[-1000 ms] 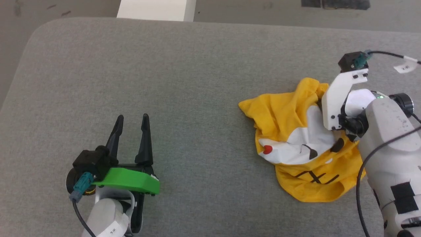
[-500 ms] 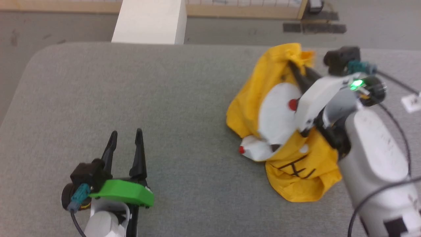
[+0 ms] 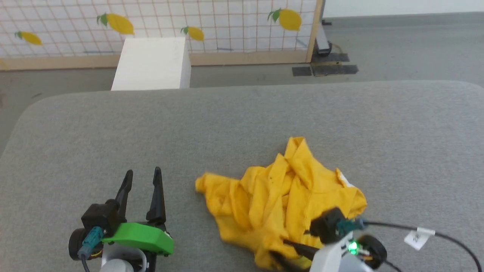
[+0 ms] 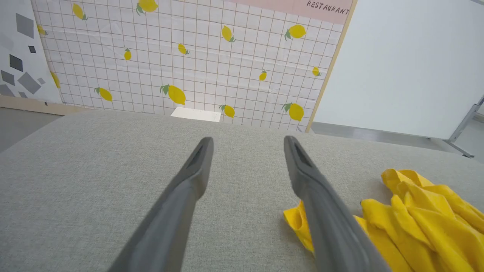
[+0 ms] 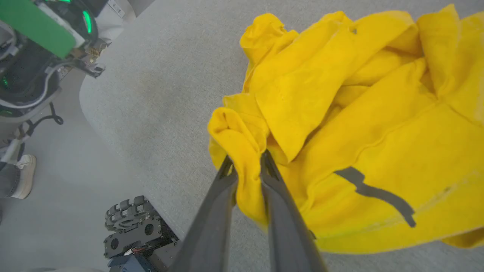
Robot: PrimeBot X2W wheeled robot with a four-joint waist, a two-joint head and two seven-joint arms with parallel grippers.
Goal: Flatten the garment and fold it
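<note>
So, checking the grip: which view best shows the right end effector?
Right wrist view: the right end effector pinches a fold of the garment between its fingers. The head view shows its dark fingers low against the cloth; the left wrist view, the garment's edge.

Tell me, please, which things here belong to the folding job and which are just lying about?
Job in hand: yellow T-shirt, crumpled; right gripper, pinching a fold of it; left gripper, open beside it; grey table.
Lying about: white box; lemon-print panel; a person's shoe.
</note>
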